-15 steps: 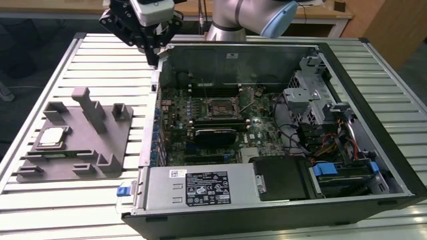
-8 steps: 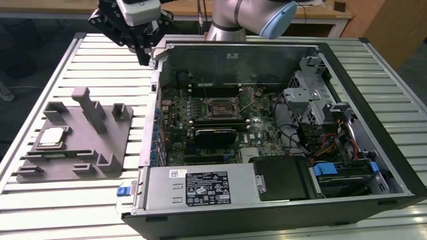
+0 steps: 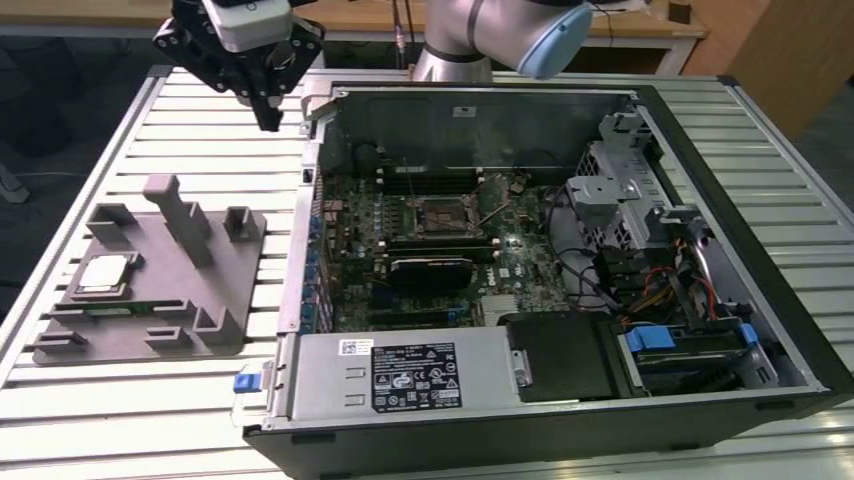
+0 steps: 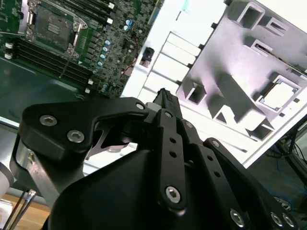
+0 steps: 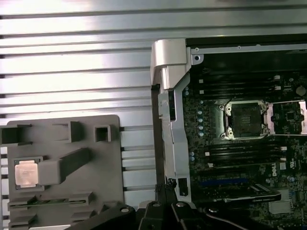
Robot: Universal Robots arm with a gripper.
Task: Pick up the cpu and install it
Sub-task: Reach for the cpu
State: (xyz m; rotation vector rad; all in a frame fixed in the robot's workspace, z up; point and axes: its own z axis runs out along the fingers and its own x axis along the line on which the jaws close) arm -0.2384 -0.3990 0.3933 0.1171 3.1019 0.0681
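The cpu (image 3: 104,274) lies flat in a recess of the grey tray (image 3: 234,272), at the tray's end toward the exterior view's left. The tray rests on the slatted surface (image 3: 80,150), with the open computer case (image 3: 400,442) just beside the tray. The gripper (image 3: 271,121) hangs well apart from the tray, jaws closed on nothing.

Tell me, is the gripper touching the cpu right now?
Apart. The exterior view shows the gripper up over the table by a far corner of the computer case, while the cpu lies in the grey tray, with bare table between them.
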